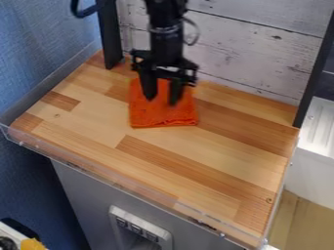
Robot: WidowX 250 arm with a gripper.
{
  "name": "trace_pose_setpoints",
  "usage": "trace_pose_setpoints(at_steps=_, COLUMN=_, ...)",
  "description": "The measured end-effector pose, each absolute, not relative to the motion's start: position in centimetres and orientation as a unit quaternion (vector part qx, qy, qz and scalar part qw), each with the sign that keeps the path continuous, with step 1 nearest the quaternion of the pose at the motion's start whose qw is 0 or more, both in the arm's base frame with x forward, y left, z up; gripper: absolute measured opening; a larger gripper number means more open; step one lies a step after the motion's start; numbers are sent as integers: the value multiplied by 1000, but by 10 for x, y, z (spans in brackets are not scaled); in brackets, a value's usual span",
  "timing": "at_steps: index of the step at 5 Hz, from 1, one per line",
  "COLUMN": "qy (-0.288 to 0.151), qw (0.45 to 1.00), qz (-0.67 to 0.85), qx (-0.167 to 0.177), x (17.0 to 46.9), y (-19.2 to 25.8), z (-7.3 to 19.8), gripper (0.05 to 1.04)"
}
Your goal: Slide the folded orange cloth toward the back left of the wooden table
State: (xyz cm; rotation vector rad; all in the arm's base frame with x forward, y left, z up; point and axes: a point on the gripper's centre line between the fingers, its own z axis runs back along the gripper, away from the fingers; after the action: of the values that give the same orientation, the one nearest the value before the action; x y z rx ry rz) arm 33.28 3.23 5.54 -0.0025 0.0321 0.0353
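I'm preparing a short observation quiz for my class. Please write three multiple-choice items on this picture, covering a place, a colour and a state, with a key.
1. Where over the wooden top is the gripper?
A) At its front right corner
B) At the cloth
C) At its front edge

2. What colour is the cloth?
A) Orange
B) Green
C) Blue

3. How do the gripper's jaws stand?
A) Pressed together
B) Crossed over each other
C) Apart

Key:
1. B: the gripper hangs down over the cloth, toward the back of the top.
2. A: the cloth shows bright orange against the paler wood.
3. C: orange cloth shows in the gap between the jaws.
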Motion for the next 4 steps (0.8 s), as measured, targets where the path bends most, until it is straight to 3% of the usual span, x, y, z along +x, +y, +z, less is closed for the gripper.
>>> trace_pose_setpoints(at_steps=1, qy=2, qw=1000, qz=19, qx=2, x=321, y=8, z=75, gripper=999)
trace_pose_setpoints(at_steps=4, qy=-18, qw=1000, qz=14, qx=5, x=286, y=-56, z=115, gripper=1001)
